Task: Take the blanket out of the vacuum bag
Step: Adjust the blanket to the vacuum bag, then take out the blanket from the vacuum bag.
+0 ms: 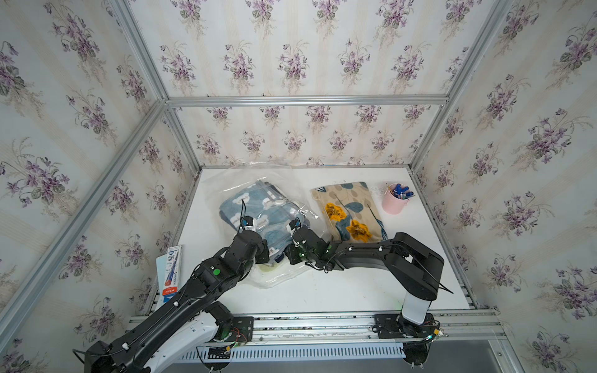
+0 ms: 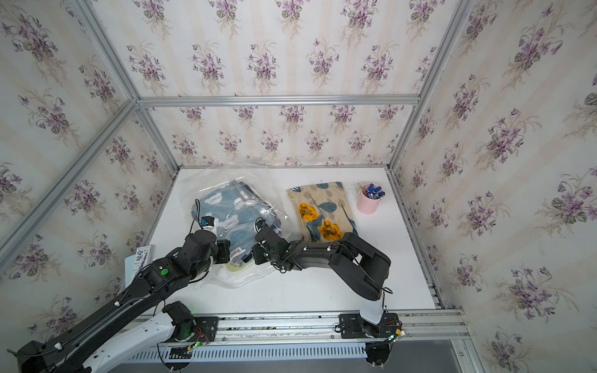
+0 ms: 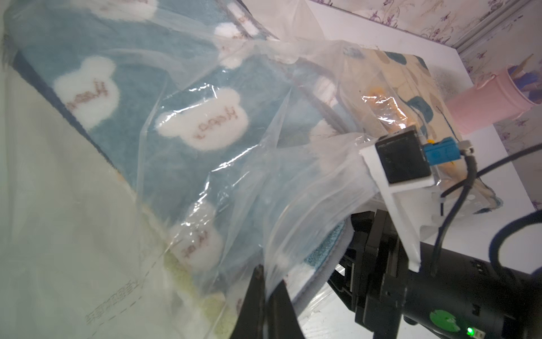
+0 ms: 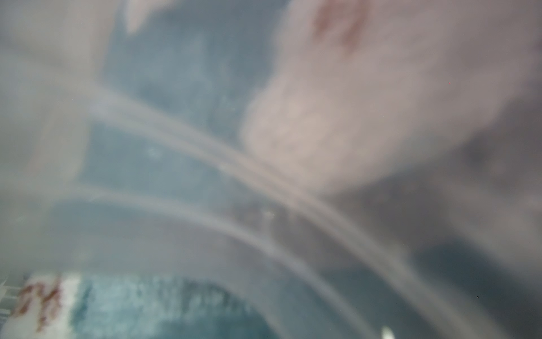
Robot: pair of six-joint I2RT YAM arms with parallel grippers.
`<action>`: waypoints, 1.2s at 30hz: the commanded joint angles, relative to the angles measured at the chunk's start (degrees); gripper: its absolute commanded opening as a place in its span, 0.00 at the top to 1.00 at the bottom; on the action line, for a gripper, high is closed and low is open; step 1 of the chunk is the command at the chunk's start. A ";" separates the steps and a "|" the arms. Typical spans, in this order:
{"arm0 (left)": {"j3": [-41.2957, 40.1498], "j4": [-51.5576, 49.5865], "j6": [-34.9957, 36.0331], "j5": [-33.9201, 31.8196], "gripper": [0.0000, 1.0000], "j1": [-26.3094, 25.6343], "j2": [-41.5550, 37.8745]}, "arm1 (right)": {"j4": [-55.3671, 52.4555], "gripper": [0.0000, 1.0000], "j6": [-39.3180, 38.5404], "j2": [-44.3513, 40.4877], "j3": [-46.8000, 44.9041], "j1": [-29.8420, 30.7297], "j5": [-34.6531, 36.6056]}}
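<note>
Plastic of vacuum bag (image 1: 226, 181) covers blanket (image 1: 271, 219); floral cloth (image 1: 349, 210) beside.

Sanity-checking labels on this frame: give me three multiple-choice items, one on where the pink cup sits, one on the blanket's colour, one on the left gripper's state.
1. Where is the pink cup relative to the floral cloth and the vacuum bag?
A. between them
B. on the cloth
C. beyond the cloth, on the side away from the bag

2. What is the ground colour of the blanket?
A. red
B. blue
C. green

3. What state is the left gripper in?
A. open, clear of everything
B. shut on the cup
C. shut on the bag's film

Key:
1. C: both top views show the cloth lying between cup and bag.
2. B: blue with white bear patches shows through the plastic.
3. C: the left wrist view shows its fingers pinched on clear film.
</note>
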 commanded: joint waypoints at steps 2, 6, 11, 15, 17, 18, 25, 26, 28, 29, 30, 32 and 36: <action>1.35 3.82 0.03 -1.67 0.95 0.14 1.45 | 0.75 0.77 -1.97 -0.57 -0.12 -2.17 -1.62; 2.99 3.72 0.67 1.22 0.97 0.06 4.15 | 0.64 0.73 -0.44 -5.93 -4.62 -2.25 -4.78; 4.00 4.78 1.20 4.81 0.96 0.00 4.36 | 8.33 0.69 8.63 -14.51 -16.40 -2.27 -12.39; 5.67 5.19 1.85 8.17 0.95 0.01 5.88 | 18.71 0.74 15.69 -19.82 -23.72 -1.90 -17.07; 6.72 5.48 2.24 8.95 0.95 -0.04 6.81 | 21.28 0.75 16.85 -20.70 -24.47 -0.41 -19.00; 7.24 5.40 2.33 9.15 0.95 -0.02 7.19 | 21.47 0.75 16.84 -20.48 -24.27 0.61 -19.61; 10.01 5.47 3.49 10.33 0.94 -0.07 8.34 | 27.86 0.75 17.87 -13.81 -24.81 6.40 -26.57; 10.33 5.46 3.71 10.79 0.93 -0.07 8.38 | 29.57 0.74 18.81 -12.96 -25.02 6.27 -27.55; 10.47 5.57 3.93 11.73 0.92 -0.12 8.33 | 30.57 0.74 19.26 -11.68 -24.16 5.84 -28.68; 10.34 5.65 4.02 12.19 0.92 -0.16 8.15 | 30.51 0.74 19.13 -11.25 -23.09 5.41 -28.93; 10.10 5.80 4.18 12.57 0.92 -0.15 7.99 | 29.81 0.74 19.27 -10.95 -22.00 4.89 -28.94; 9.78 5.65 4.28 13.16 0.91 -0.20 7.40 | 25.31 0.72 20.65 -10.24 -18.71 2.70 -27.06; 8.92 5.05 4.37 13.82 0.92 -0.35 6.04 | 27.05 0.66 30.93 -8.18 -17.61 -3.59 -24.96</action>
